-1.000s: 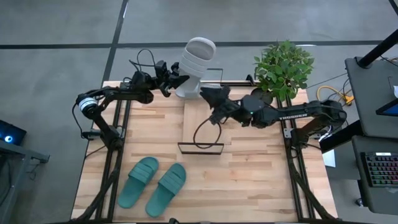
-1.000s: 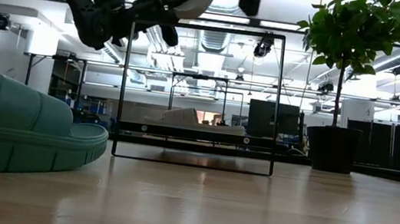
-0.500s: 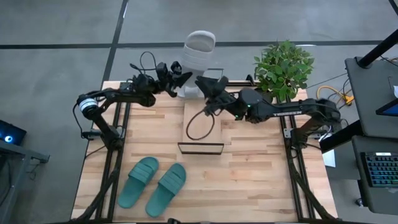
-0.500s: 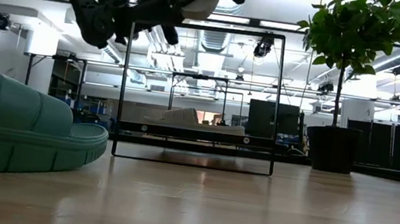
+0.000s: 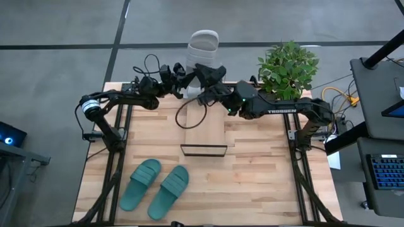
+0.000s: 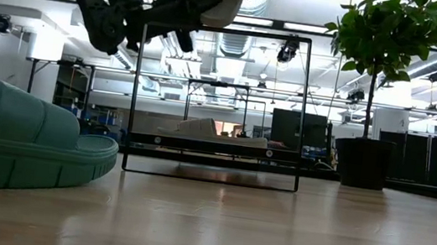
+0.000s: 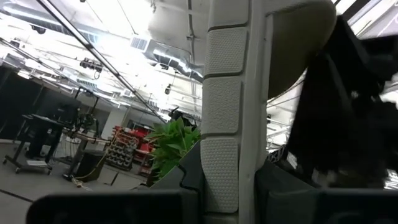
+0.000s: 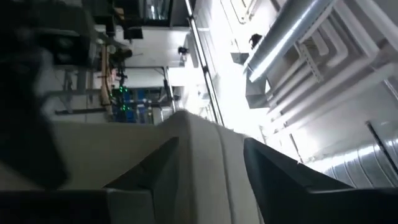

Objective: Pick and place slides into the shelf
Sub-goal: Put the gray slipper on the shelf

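Slides first: teal slide (image 5: 140, 183) and its mate (image 5: 169, 191) lie side by side, soles down, at the near left of the worktop (image 5: 265, 176), toes pointing far-right, well apart from everything else. In the low view one teal slide fills the near left. Shelf (image 5: 211, 131) stands mid-worktop, plank top bare apart from a cable loop hanging over it. In the low view its black wire frame is upright, with a pale shape low inside it; can't tell what it is. Past the shelf, at the far edge, a grey slide (image 5: 203, 45) is held up in the air above the worktop, standing roughly on end. Left hand (image 5: 180, 81) reaches in from the left and is clenched on the grey slide's edge; the left wrist view shows the textured sole between its fingers. Right hand (image 5: 210, 74) comes in from the right at the same slide, fingers on either side of it; can't tell whether it grips. Plant (image 5: 287, 68) sits at the far right corner.
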Tool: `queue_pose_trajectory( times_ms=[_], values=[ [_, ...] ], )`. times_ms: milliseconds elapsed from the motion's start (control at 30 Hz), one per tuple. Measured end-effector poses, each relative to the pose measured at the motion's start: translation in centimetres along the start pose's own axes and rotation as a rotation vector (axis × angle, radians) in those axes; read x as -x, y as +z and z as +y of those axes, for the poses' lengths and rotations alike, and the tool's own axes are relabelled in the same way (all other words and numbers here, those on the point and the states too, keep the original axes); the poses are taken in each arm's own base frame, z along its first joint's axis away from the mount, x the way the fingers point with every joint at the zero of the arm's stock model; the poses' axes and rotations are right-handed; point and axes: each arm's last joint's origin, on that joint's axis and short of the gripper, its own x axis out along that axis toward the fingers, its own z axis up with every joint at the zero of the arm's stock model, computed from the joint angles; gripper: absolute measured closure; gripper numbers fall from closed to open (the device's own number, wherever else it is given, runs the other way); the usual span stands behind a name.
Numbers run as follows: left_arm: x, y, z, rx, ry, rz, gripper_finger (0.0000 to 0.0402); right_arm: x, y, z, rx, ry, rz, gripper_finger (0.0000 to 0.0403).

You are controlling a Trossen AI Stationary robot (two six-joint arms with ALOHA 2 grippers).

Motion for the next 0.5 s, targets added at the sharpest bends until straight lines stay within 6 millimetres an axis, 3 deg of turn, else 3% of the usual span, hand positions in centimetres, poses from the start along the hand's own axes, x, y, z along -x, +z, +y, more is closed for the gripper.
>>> queue_pose_trajectory(
  times_ms=[200,500],
  values=[
    [-0.16,-0.16,-0.33,0.009,-0.005,-0.002,0.0366,-0.64,-0.71,-0.67,0.006,-0.015,0.034,0.0255],
    [-0.23,-0.22,-0.33,0.006,0.003,0.001,0.0366,-0.61,-1.15,-0.45,0.19,0.031,0.151,0.0279]
  ],
)
